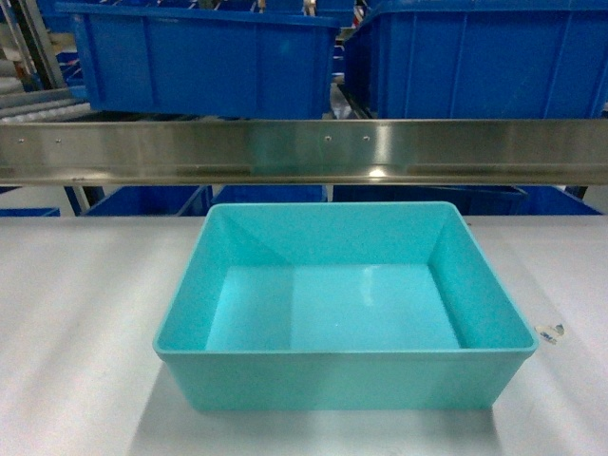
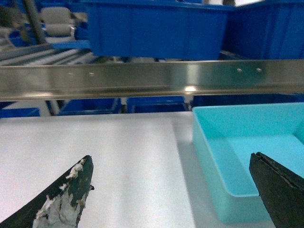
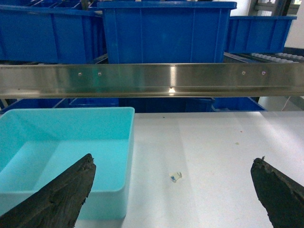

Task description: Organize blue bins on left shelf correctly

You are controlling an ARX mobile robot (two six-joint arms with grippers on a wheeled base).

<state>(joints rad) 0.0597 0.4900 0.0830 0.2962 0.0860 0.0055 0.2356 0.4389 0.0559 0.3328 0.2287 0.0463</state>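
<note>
An empty light turquoise bin (image 1: 342, 380) sits upright on the grey-white tabletop (image 1: 76, 313), in front of the steel rail (image 1: 304, 150) of the rack. Roller tracks of the left shelf (image 1: 33, 100) show at the far upper left. Neither gripper appears in the head view. My left gripper (image 2: 171, 159) is open and holds nothing; the turquoise bin (image 2: 247, 142) lies ahead to its right, its left wall near the right finger (image 2: 280, 190). My right gripper (image 3: 174, 159) is open and holds nothing; the bin (image 3: 61, 142) lies ahead to its left, behind the left finger (image 3: 61, 194).
Large dark royal-blue bins (image 1: 204, 62) (image 1: 484, 57) stand on the rack behind and above the rail, and more blue bins (image 1: 142, 201) show under it. A small clear scrap (image 1: 549, 332) (image 3: 175, 176) lies on the table right of the turquoise bin.
</note>
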